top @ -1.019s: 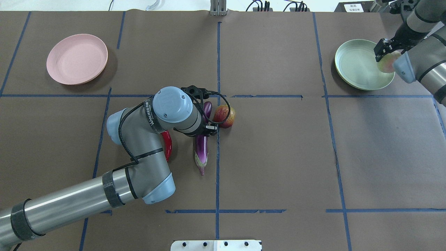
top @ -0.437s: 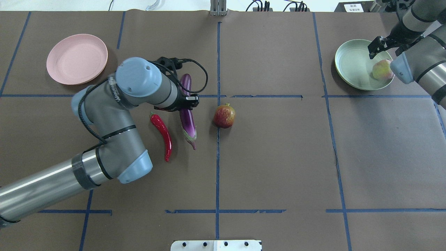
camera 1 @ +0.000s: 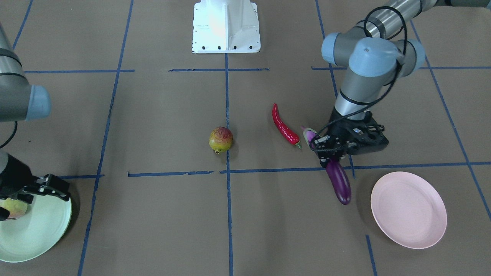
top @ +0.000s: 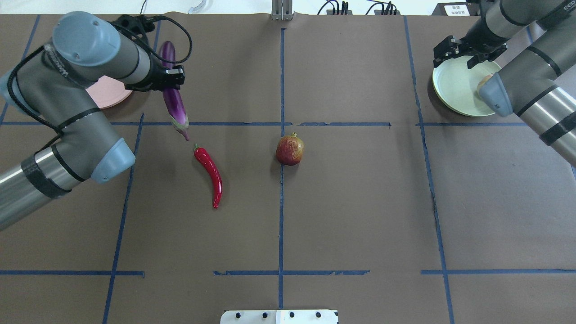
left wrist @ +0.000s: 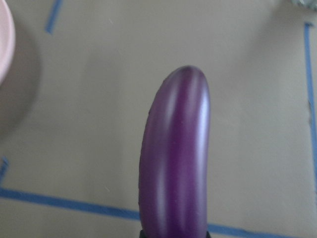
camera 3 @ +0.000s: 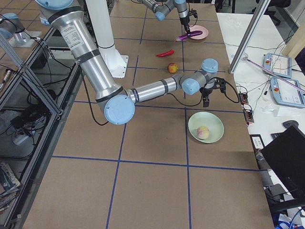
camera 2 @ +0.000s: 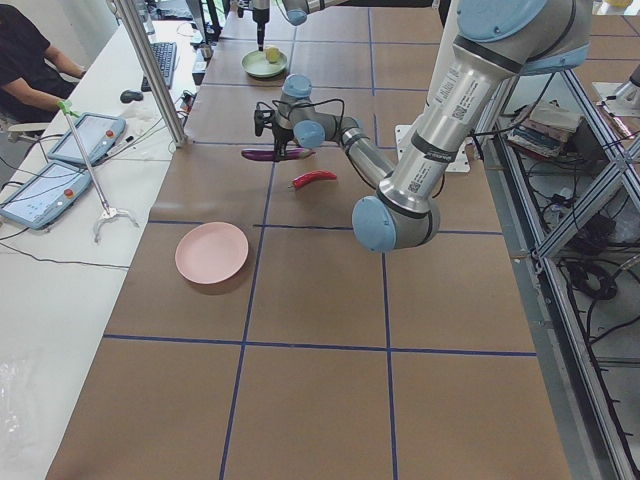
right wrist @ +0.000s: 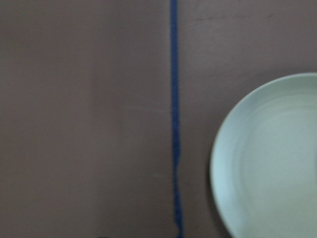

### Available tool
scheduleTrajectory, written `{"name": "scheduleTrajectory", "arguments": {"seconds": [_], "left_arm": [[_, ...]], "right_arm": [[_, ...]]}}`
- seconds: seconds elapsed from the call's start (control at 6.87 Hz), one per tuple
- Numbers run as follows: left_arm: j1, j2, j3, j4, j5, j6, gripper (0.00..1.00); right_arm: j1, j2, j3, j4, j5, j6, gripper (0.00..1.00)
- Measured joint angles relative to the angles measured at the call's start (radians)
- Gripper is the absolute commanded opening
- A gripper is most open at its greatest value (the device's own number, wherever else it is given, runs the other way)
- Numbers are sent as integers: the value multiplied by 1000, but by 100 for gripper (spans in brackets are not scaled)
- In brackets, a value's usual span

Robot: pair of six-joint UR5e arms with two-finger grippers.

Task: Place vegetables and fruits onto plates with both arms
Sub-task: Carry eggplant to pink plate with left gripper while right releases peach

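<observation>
Overhead exterior view: the left gripper [top: 171, 83] is clenched across the eggplant [top: 176, 108], gripping it near mid-length. The eggplant hangs roughly level above the table, greenish cap toward the robot and rounded end away from it. It sits between the chili pepper [top: 211, 173] and the pink plate [camera 1: 408, 209], just beside the plate and not over it; the left wrist view shows only the plate's rim at the frame edge. The left arm enters from the lower left, elbow bent, with its wrist hiding part of the pink plate.

The right gripper [top: 459, 54] has its jaws spread and holds nothing. It hovers by the far rim of the green plate [top: 454, 90]. The peach [camera 3: 203, 132] rests on that plate, apart from the gripper. The right arm enters from the right edge, its forearm crossing the plate's side.

The pomegranate [top: 290, 150] lies on the table near the centre, well apart from both grippers.
</observation>
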Motion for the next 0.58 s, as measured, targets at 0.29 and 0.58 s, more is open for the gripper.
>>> {"name": "scheduleTrajectory", "arguments": {"seconds": [0.29, 0.58], "left_arm": [[-146, -19, 236, -36, -77, 121, 12], [-200, -44, 461, -173, -112, 162, 99]], "right_arm": [[-152, 5, 163, -5, -31, 373, 100], [-285, 20, 245, -9, -113, 654, 100]]}}
